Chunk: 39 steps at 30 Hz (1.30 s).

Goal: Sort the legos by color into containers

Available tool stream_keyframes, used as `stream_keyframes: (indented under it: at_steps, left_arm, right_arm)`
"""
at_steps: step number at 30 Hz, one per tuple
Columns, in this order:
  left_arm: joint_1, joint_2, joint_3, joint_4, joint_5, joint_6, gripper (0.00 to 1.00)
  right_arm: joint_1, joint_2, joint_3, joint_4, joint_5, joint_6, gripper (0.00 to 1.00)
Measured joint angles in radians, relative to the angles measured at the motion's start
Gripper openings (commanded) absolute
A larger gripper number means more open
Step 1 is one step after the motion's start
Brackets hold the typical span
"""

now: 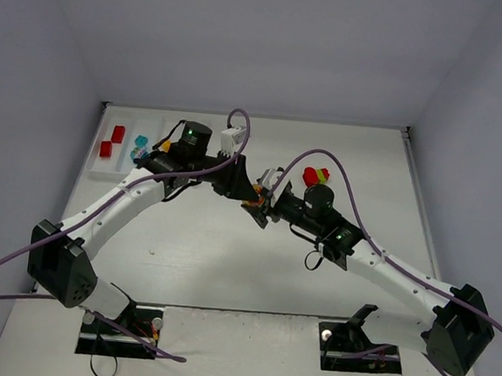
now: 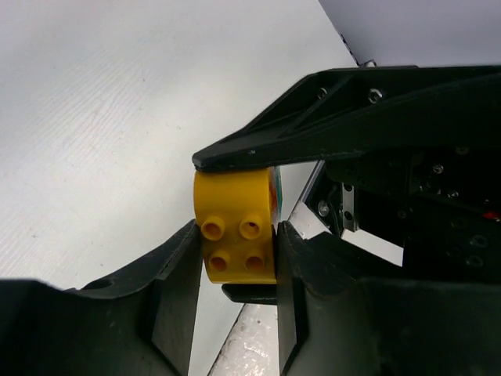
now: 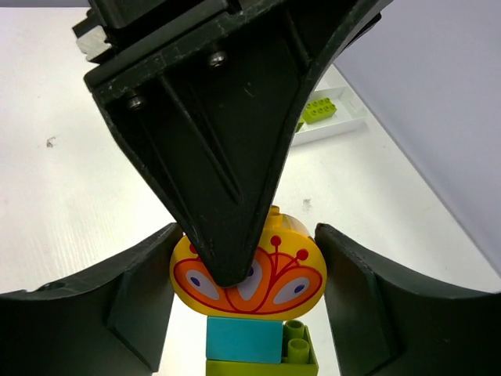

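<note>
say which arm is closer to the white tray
Left. The left arm passes over the right end of the tray; the right arm is well off to its right.

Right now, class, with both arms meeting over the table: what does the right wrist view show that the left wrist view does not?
Only the right wrist view shows the red painted pattern on the yellow piece, the cyan brick and lime green brick below it, and a far lime green brick in the white tray. Only the left wrist view shows the yellow piece's four studs. Both show that piece clamped by the left end effector, with the right end effector opening around it.
</note>
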Motion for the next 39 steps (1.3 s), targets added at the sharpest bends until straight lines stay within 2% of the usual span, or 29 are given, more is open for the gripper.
stream_keyframes:
  at_steps: [1, 5, 15, 23, 28, 32, 35, 39]
  left_arm:
    - [-0.001, 0.000, -0.003, 0.003, 0.002, 0.005, 0.00]
    - [-0.005, -0.010, -0.020, 0.000, 0.002, 0.031, 0.00]
    - [-0.007, -0.015, -0.022, -0.001, 0.001, 0.044, 0.00]
    - [0.011, -0.019, -0.022, 0.000, 0.002, 0.043, 0.00]
    - [0.018, -0.023, -0.030, 0.018, 0.006, 0.033, 0.00]
    - [0.019, -0.024, -0.037, 0.023, 0.014, 0.028, 0.00]
    - [0.019, -0.024, -0.037, 0.026, 0.023, 0.026, 0.00]
    - [0.019, -0.024, -0.037, 0.028, 0.033, 0.025, 0.00]
  right_arm:
    - [0.000, 0.000, 0.000, -0.002, 0.001, 0.003, 0.80]
    - [0.000, 0.000, 0.000, -0.008, 0.019, 0.011, 0.98]
    - [0.000, -0.035, -0.009, -0.050, 0.064, 0.012, 1.00]
    - [-0.001, -0.049, -0.056, -0.063, 0.090, 0.016, 0.95]
    - [-0.003, -0.049, -0.074, -0.064, 0.099, 0.019, 0.85]
    - [-0.009, -0.049, -0.077, -0.061, 0.101, 0.020, 0.81]
    - [-0.015, -0.049, -0.077, -0.050, 0.101, 0.018, 0.71]
    - [-0.019, -0.048, -0.077, -0.043, 0.100, 0.018, 0.64]
